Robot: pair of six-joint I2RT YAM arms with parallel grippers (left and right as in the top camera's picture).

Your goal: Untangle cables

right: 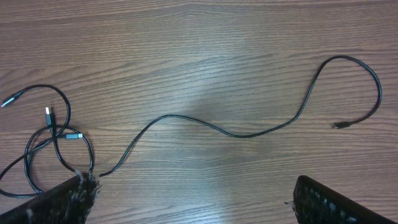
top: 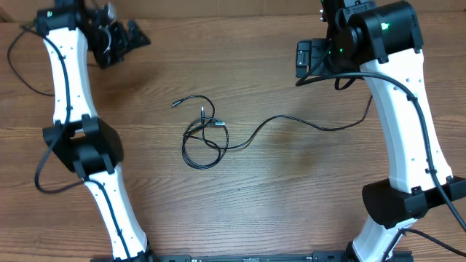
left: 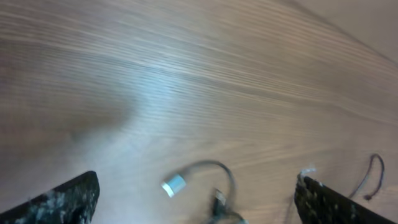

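Right gripper [right: 193, 190]: wide open, holding nothing, up over the wooden table [right: 205, 50].
Left gripper [left: 194, 194]: wide open too, empty; a silver plug [left: 174, 185] shows between its fingers, down on the table.
Cables [right: 56, 140]: thin black loops in a knot, flat on the table, between the two grippers.
Long cable [right: 249, 132]: runs out of the knot, across in front of the right gripper.
Feel: probably light, floppy and easy to slide; pulling one may drag the rest.
Best grab: probably the long cable's loose part, pinched low.
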